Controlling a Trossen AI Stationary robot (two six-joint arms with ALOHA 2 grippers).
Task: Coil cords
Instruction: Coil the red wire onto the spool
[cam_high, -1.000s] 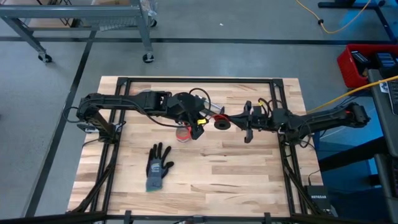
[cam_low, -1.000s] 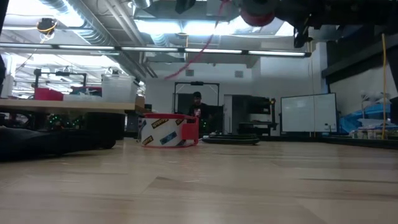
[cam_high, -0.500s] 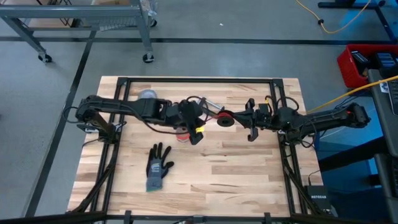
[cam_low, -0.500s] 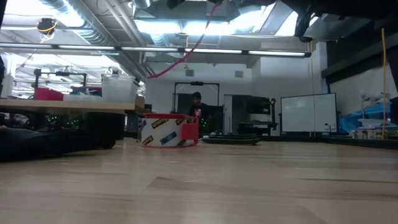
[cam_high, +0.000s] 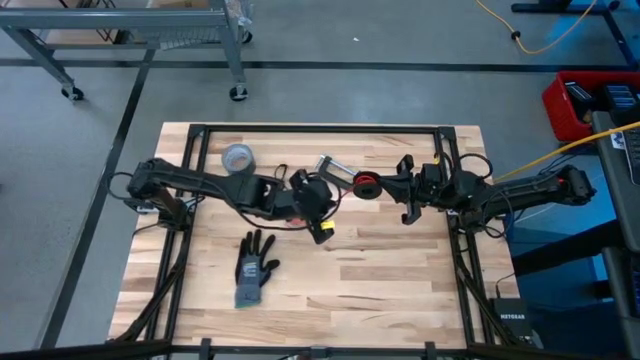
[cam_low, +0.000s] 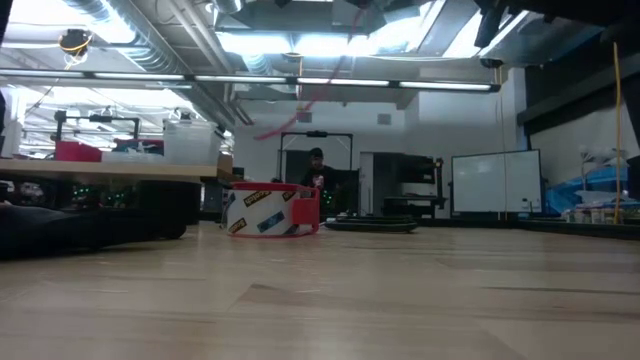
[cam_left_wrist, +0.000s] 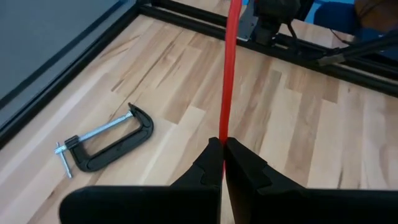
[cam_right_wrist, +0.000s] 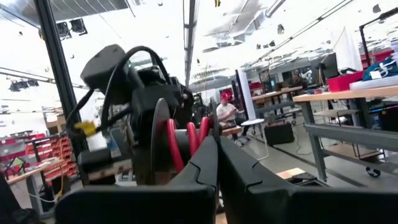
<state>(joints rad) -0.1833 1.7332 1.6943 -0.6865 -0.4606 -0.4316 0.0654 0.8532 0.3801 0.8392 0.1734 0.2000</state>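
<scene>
The red cord runs taut through the air from my left gripper, which is shut on it, to a red coil at my right gripper, which is shut on that coil's disc. In the high view my left gripper hangs over the table's middle. My right gripper stands to its right, tipped upward. In the low view the red cord sags in a blurred arc high above the table. I cannot make out a black cord. My left gripper pinches the straight run of the red cord between its two fingertips, slanting down from the table's left. The cord lies along the fingers and leads away taut, clear of the table. My right gripper pinches the rim of a dark round disc beside the red windings of the coil. Its fingers come level from the table's right, tipped up. The coil is held clear of the table; the fingers hide the exact spot.
A grey duct-tape roll lies at the far left. A C-clamp lies on the wood near the far middle, and a dark glove toward the near left. A red-edged tape ring stands on the table. A person shows in the room behind.
My left gripper has swung toward the table's near edge and sunk a little, rolling as it went, still shut on the red cord. This has uncovered the duct-tape roll. My right gripper has tipped upward, and its coil has shifted slightly toward the far right.
</scene>
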